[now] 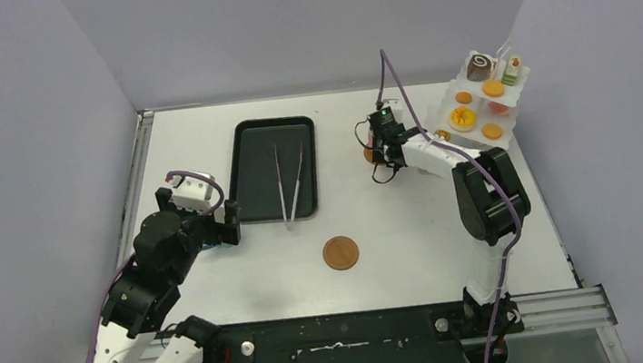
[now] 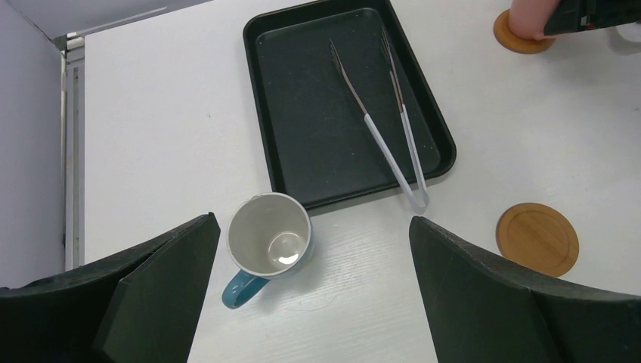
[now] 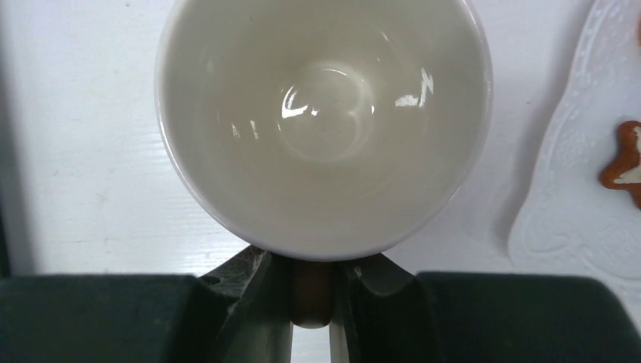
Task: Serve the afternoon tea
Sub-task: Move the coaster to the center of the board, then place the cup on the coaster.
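The pink cup (image 3: 325, 128) sits far right on the desk (image 1: 395, 219), over one wooden coaster (image 2: 521, 41) and near the pastry stand (image 1: 484, 103). The right hand (image 3: 310, 291) pinches its handle. The blue cup (image 2: 270, 240) stands just off the near corner of the black tray (image 2: 302, 113), under the wide-open left hand (image 2: 314, 223). Open desk between the arms holds a second coaster (image 2: 537, 238). One pair of tongs (image 2: 392, 162) lies in the tray.

The left pincer (image 2: 311, 246) is hanging wide open over the bench (image 2: 151, 113), its fingers flanking an upright blue cup (image 2: 268, 243) just off the tray's (image 2: 302, 113) near corner. Tongs (image 2: 382, 141) are lying in the tray. A coaster (image 2: 537, 238) is sitting to the right; farther off, a pink cup (image 2: 529, 19) is standing on another.
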Robot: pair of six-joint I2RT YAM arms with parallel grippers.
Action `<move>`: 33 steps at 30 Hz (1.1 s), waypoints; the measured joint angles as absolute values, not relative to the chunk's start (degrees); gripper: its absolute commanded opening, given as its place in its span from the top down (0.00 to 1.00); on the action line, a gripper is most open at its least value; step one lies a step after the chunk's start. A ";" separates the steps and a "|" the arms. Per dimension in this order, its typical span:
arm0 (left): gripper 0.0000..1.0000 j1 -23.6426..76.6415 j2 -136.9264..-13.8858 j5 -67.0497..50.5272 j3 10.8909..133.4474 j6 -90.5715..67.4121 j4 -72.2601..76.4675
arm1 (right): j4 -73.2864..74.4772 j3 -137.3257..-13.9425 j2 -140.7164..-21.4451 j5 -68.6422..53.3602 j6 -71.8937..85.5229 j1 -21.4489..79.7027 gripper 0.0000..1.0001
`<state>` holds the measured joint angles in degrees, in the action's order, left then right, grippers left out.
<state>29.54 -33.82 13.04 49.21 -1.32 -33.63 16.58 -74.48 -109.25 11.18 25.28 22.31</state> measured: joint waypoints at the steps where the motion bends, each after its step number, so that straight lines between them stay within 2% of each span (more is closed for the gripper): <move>1: 0.03 29.54 -33.93 13.04 49.19 -1.30 -33.63 | 16.69 -74.48 -109.21 11.18 25.12 21.91 1.00; 17: 0.03 29.54 -33.93 13.04 49.21 -1.30 -33.63 | 16.82 -74.48 -108.88 8.25 23.55 20.64 1.00; 23: 0.03 29.54 -33.91 13.04 49.21 -1.30 -33.63 | 17.23 -74.48 -108.71 7.66 23.59 20.60 0.96; 25: 0.03 29.54 -33.91 13.04 49.21 -1.30 -33.63 | 17.50 -74.48 -108.51 7.49 23.70 20.60 0.92; 27: 0.03 29.54 -33.91 13.02 49.21 -1.30 -33.63 | 18.13 -74.48 -108.29 7.44 23.94 20.67 0.82; 33: 0.03 29.54 -33.76 13.02 49.19 -1.30 -33.63 | 19.27 -74.48 -108.20 7.44 24.69 20.71 0.65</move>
